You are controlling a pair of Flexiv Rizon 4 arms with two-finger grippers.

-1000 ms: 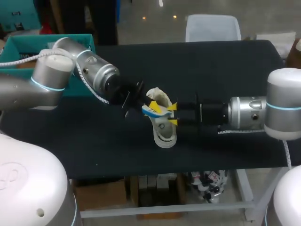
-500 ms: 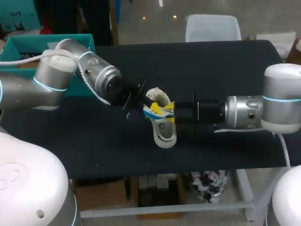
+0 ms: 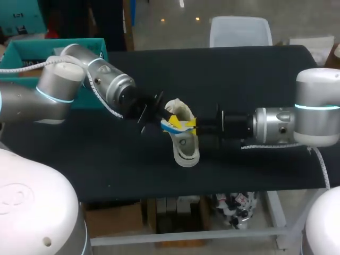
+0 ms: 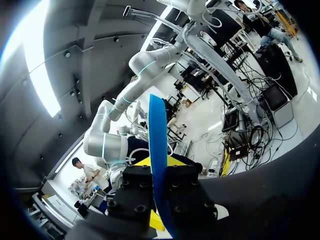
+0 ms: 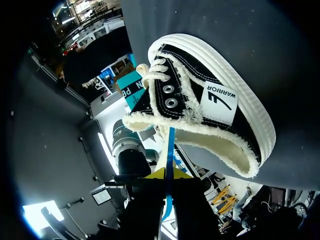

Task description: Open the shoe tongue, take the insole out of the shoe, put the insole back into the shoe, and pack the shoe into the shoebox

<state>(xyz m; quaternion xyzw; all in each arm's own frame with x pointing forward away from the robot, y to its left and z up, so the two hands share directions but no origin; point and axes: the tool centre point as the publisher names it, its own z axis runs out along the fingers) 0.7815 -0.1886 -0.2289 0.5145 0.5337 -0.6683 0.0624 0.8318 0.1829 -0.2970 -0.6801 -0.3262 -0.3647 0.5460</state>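
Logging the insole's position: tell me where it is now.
In the head view the blue insole is over the opening of the shoe at the middle of the table, pinched between the left gripper and the right gripper.

A table point(image 3: 249, 74) draped in black cloth spanned the middle of the head view, matte and evenly lit (the cloth hung a little way over the near edge). A pale metal frame point(image 3: 280, 215) stood beneath that edge. In the right wrist view the same dark tabletop point(image 5: 225, 35) lay flat and smooth.
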